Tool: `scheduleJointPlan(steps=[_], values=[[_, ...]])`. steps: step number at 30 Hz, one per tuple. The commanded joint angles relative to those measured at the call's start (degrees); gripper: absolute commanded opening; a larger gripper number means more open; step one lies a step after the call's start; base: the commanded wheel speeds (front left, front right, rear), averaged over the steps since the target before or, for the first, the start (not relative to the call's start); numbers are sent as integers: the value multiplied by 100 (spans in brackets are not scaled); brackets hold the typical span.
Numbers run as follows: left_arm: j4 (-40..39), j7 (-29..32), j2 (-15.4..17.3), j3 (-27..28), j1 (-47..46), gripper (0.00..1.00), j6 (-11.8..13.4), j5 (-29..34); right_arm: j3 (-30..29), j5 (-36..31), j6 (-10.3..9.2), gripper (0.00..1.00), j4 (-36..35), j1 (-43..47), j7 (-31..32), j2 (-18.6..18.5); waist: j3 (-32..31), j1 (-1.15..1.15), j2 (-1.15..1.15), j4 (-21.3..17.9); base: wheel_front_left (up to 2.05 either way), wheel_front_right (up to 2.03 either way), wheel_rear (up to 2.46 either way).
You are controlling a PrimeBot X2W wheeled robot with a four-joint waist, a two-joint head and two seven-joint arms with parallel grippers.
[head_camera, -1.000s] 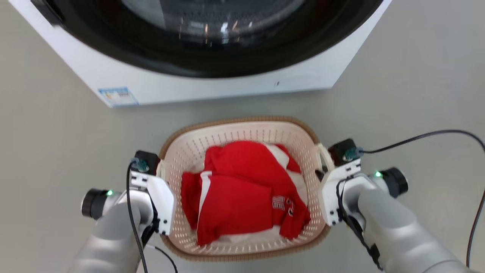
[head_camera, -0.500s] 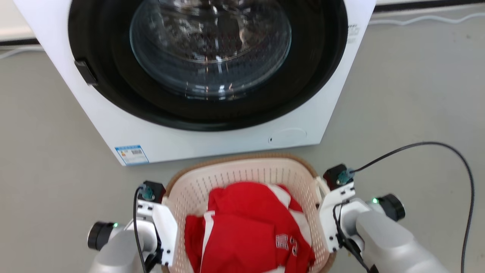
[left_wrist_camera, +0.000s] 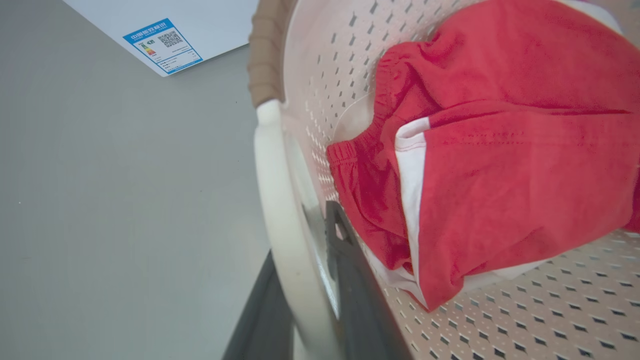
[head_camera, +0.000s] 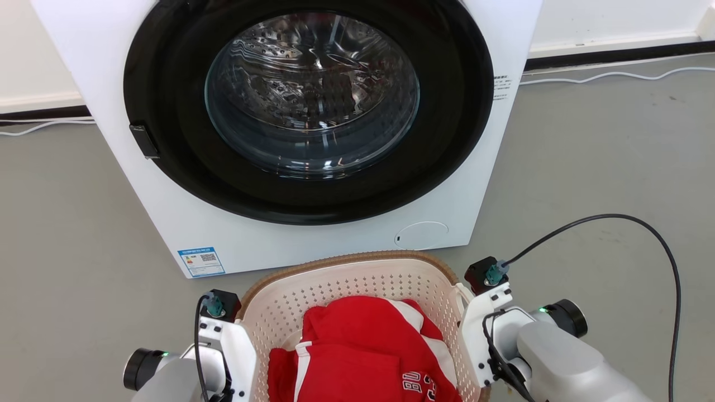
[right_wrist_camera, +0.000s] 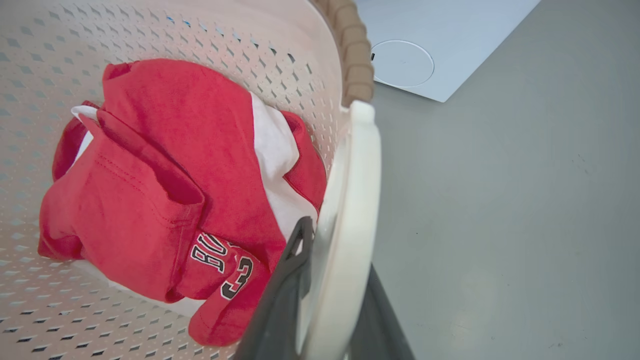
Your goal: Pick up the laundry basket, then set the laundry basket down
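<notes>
A white front-loading washing machine (head_camera: pixel 313 243) took up the upper centre of the head view. Its round glass door (head_camera: pixel 311 95) was ringed in black, and the steel drum glinted behind it. A blue-and-white label (head_camera: pixel 201 261) sat at its lower left corner and a round cover (head_camera: pixel 422 234) at its lower right. It stood on a plain grey floor (head_camera: pixel 586 167). Along the top edge a white wall (head_camera: pixel 614 19) met a dark baseboard (head_camera: pixel 614 54), with white cables (head_camera: pixel 614 73) lying just below. The light was even and soft.
</notes>
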Motion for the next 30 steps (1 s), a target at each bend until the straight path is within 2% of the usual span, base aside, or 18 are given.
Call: scheduleJointPlan(steps=[1, 18, 25, 30], values=[[-156, -14, 65, -22, -214, 0, -44, 21, 144, 39, 102, 0, -175, 13, -25, 158, -19, 0, 0, 7, 0, 0, 0], [-58, -32, 169, -552, -378, 0, -44, -449, 689, 652, 102, 0, -82, -80, -65, 158, -4, 0, 0, -99, 0, 0, 0], [2, -126, 184, -723, -673, 0, -44, -555, 827, 797, 102, 0, -60, -299, -281, 158, 299, 0, 0, -88, 0, 0, 0], [80, -463, 205, -737, -978, 0, -44, -556, 883, 844, 102, 0, -59, -476, -582, 158, 724, 0, 0, -24, 0, 0, 0]])
